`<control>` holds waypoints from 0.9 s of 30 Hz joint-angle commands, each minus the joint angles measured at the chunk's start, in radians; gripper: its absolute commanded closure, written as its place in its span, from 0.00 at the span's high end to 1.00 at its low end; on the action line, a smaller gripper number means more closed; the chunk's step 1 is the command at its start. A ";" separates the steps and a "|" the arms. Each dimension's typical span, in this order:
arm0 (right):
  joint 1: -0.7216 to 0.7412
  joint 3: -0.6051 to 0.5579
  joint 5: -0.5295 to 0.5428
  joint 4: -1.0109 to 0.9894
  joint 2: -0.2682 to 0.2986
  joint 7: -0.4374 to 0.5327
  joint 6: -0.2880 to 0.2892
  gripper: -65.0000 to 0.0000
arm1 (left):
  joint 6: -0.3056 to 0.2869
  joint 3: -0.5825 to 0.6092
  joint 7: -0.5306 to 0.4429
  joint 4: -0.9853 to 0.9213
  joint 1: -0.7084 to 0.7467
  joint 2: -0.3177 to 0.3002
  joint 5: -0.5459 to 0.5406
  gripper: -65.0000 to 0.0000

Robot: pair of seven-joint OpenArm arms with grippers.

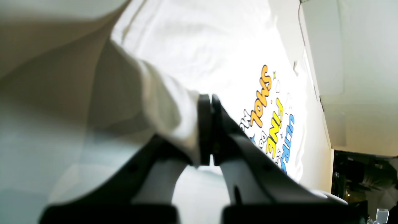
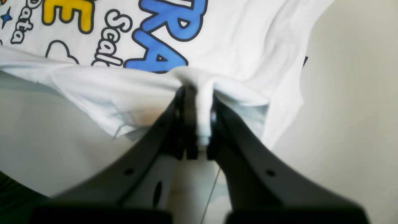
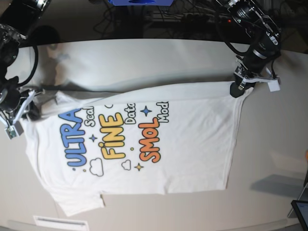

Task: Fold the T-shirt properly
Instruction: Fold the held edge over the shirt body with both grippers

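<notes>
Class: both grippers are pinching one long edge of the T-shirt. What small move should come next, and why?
Probably carry that edge across toward the opposite side. The left gripper and right gripper are shut on the T-shirt, stretched taut between them, with the print still face up and unfolded.

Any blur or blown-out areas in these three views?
Left wrist view: the T-shirt is overexposed, near cloth and left gripper fingers soft. Right wrist view: right gripper blurred, print sharp. Base view: evenly lit, sharp.

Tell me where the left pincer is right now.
In the base view the left pincer is at upper right, shut on the hem corner of the T-shirt, near the table's far side.
</notes>
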 commanded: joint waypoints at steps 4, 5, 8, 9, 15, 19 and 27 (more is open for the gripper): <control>0.043 0.001 0.010 -0.023 0.019 0.020 0.002 0.00 | 0.000 -0.002 -0.017 0.014 -0.031 -0.007 -0.019 0.00; 0.046 0.001 0.010 -0.036 0.019 0.020 0.002 0.00 | 0.013 -0.002 -0.017 0.012 -0.034 -0.007 -0.019 0.00; 0.060 0.001 0.010 -0.059 0.019 0.020 0.002 0.00 | 0.089 -0.002 -0.018 0.012 -0.043 -0.007 -0.022 0.00; 0.061 0.001 0.010 -0.059 0.019 0.020 0.002 0.00 | 0.097 0.000 -0.018 0.012 -0.054 -0.007 -0.022 0.00; 0.084 -0.028 0.009 -0.076 0.038 0.021 0.002 0.00 | 0.103 0.000 -0.018 0.004 -0.084 -0.007 -0.017 0.00; 0.104 -0.066 0.009 -0.095 0.041 0.023 0.002 0.00 | 0.103 0.000 -0.020 -0.054 -0.109 -0.010 -0.017 0.00; 0.144 -0.098 -0.044 -0.110 0.039 0.024 0.002 0.00 | 0.105 -0.002 -0.021 -0.082 -0.158 -0.011 -0.017 0.00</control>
